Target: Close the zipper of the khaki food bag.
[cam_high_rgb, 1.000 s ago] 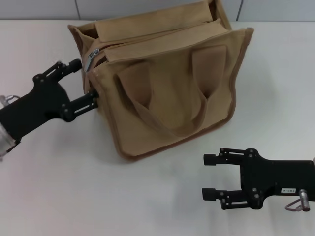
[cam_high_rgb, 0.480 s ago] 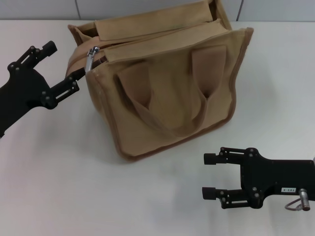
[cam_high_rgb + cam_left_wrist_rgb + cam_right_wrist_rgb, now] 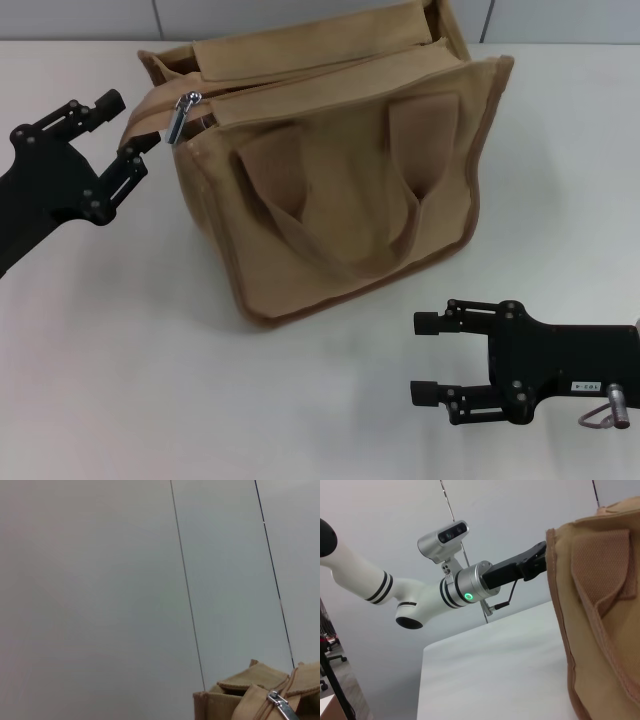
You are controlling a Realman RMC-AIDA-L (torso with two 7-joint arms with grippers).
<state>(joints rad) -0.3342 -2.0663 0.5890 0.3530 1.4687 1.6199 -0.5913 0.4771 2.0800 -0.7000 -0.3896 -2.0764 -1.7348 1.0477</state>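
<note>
The khaki food bag (image 3: 340,190) stands in the middle of the white table, its handles lying on the near side. The zipper's silver pull tab (image 3: 181,113) hangs at the bag's top left corner; it also shows in the left wrist view (image 3: 281,706) on the bag's corner (image 3: 235,700). My left gripper (image 3: 128,125) is open just left of that corner, its fingers on either side of the bag's end trim, holding nothing. My right gripper (image 3: 422,358) is open and empty on the table, in front of the bag's right corner. The right wrist view shows the bag's side (image 3: 600,610).
The white table (image 3: 150,380) runs around the bag on all sides. A grey panelled wall (image 3: 90,18) stands behind it. The right wrist view shows the left arm (image 3: 440,587) reaching to the bag's far end.
My left gripper has drawn back from the bag's left side, where it was pressed, and lifted toward the top corner. The pull tab now hangs out in plain view. The right arm has not moved.
</note>
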